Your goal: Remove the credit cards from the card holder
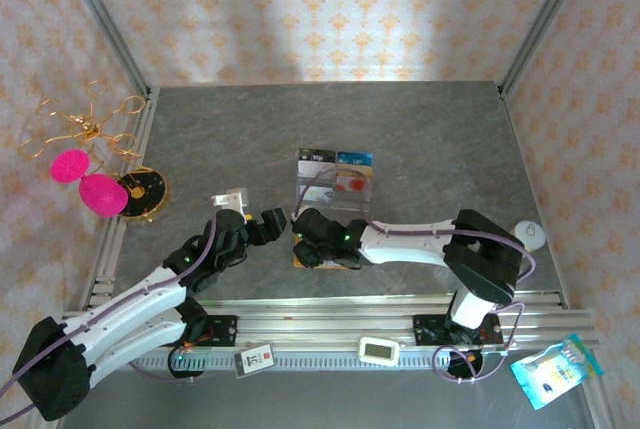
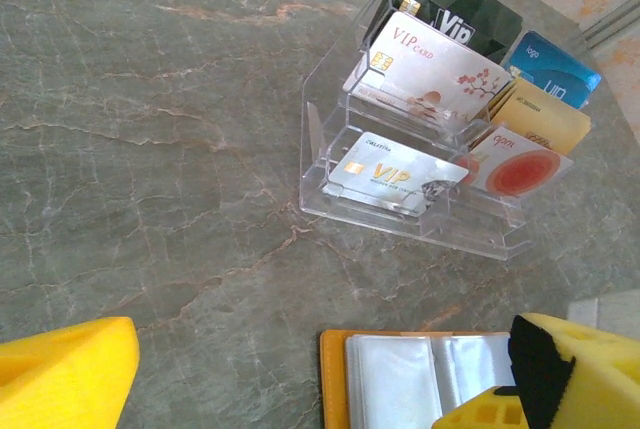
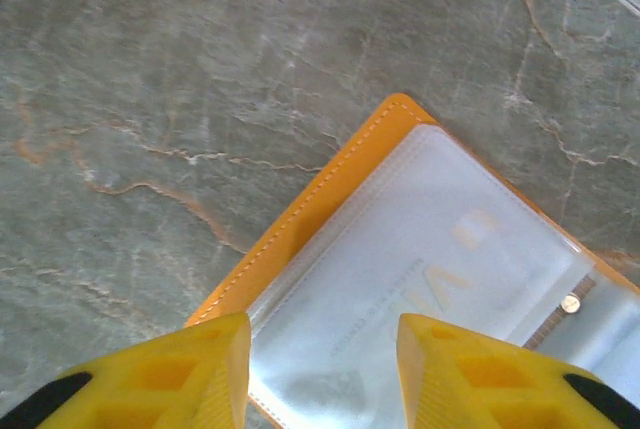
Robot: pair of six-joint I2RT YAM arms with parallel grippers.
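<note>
Right gripper has its jaws partly apart over one corner of the card holder, with nothing pinched between them. The holder lies open and flat on the table, just near of the acrylic tray. A card looks tucked inside its clear sleeve. Left gripper is spread wide just left of the holder, carrying nothing. My take: pin the orange cover with the left one first. Then work a right fingertip to the sleeve's open edge and slide the card out flat, otherwise the whole wallet probably drags along.
</note>
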